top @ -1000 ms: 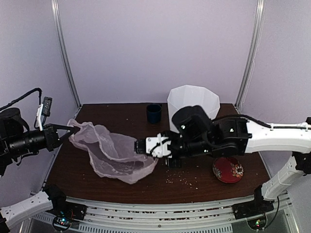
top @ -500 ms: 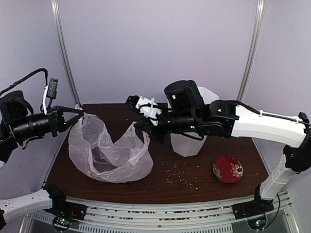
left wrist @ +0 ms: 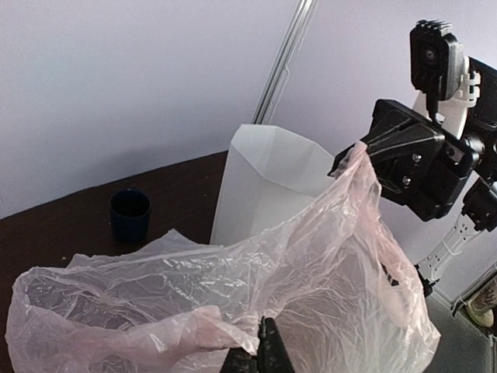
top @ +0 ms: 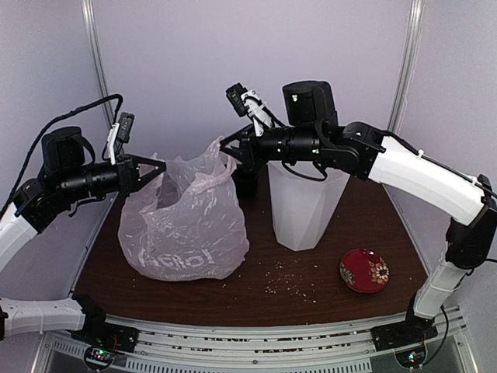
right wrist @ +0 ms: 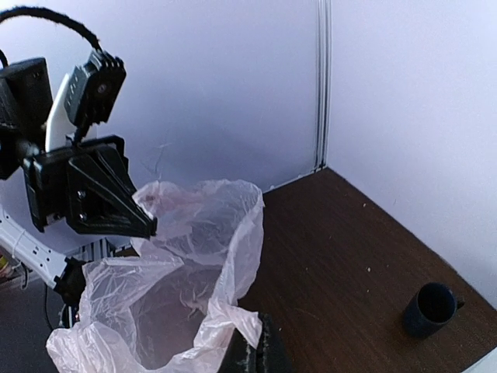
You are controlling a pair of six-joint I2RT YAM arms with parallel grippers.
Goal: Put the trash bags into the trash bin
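— From above, what has the robot got?

— The left claw (top: 158,165) and the right claw (top: 227,146) are each pinched shut on the top edge of the trash bag (top: 186,225). It hangs between them, its bottom seemingly on the counter (top: 326,268). The trash bin (top: 301,203) stands just beside and below the right claw.

— The left wrist view?

— Closed tips bite film, and the bin (left wrist: 264,183) lies beyond the bag. Both arms should lift it clear first.

— Right wrist?

— Same pinch, mouth gaping toward the left claw (right wrist: 144,225). Narrowing it should help it enter the bin.
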